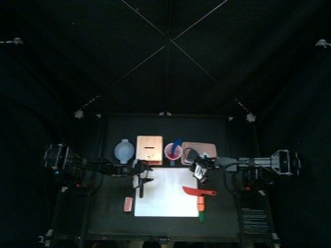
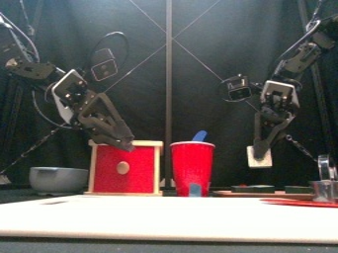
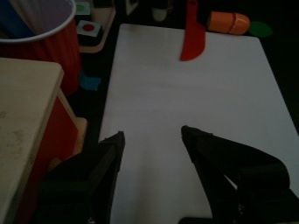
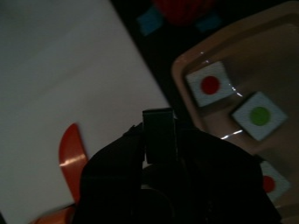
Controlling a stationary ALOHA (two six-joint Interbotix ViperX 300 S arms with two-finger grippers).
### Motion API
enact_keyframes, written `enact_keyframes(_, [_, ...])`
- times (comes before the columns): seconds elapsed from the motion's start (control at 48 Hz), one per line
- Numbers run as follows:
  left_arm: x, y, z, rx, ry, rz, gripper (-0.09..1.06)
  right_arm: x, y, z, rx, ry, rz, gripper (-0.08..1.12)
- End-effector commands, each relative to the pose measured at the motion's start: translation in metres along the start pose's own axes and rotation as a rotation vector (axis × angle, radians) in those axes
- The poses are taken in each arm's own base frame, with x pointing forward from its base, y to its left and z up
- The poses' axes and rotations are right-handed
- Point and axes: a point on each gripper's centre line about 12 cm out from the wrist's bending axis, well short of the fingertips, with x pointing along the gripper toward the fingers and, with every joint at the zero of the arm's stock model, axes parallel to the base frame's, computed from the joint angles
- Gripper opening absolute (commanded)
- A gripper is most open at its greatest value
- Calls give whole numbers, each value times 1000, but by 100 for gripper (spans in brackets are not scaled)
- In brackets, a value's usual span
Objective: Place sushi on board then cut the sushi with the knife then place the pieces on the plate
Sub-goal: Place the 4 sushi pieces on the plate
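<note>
Over the white cutting board (image 1: 162,203), which lies at the middle of the black worktop (image 1: 110,218), two robot arms hang, one from each side. The left gripper (image 3: 152,136) hovers above the board's bare surface with its fingers (image 3: 107,150) spread wide and nothing between them. The right gripper (image 4: 158,144) is raised over the edge where the board meets the pink tray (image 4: 263,61), and its fingers are pinched onto one dark sushi piece (image 2: 260,154), whose white end face shows from the front.

Three more pieces lie flat on the tray, white faces up: a red-centred piece (image 4: 211,85), a green-centred piece (image 4: 258,112) just beside it, and a second red-centred piece (image 4: 270,182) a little apart. A red knife (image 3: 191,31) lies flat on the board near its right edge. An orange toy (image 3: 230,21) sits just off the board beyond the knife.

Along the back of the worktop, from left to right, stand a blue-grey bowl (image 2: 58,179), a wooden box (image 2: 126,168) with a red drawer front, and a red cup (image 2: 193,168) with a blue knife (image 2: 201,136) sticking up from it.
</note>
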Motion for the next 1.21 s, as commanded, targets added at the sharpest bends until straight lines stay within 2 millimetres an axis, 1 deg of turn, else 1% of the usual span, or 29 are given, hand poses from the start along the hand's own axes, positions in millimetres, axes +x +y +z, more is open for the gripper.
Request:
enact_keyframes(0.021, [2, -1, 9, 3, -28, -2, 90, -14, -26, 9, 44, -60, -54, 65])
enact_keyframes(0.208, [3, 1, 8, -1, -25, 2, 90, -16, -67, 2, 95, -28, -172, 65])
enact_keyframes(0.333, [2, 0, 8, -1, -23, 1, 90, -17, -90, -5, 140, -6, -234, 65])
enact_keyframes(0.438, [3, 1, 8, 0, -22, 2, 90, -17, -101, -8, 160, -9, -256, 65])
enact_keyframes(0.562, [4, 0, 8, 1, -23, 0, 90, -18, -106, -8, 170, -29, -264, 67])
enact_keyframes(0.729, [3, 1, 9, -1, -25, 2, 90, -17, -115, -13, 188, -24, -284, 77])
enact_keyframes(0.896, [4, 0, 8, 1, -23, 0, 90, -19, -117, -12, 190, -37, -287, 84])
enact_keyframes(1.062, [4, 0, 10, -2, -28, 1, 90, -32, -114, -1, 196, -96, -284, 84])
enact_keyframes(1.208, [4, 1, 9, -8, -26, 3, 90, -44, -106, 5, 188, -155, -264, 84])
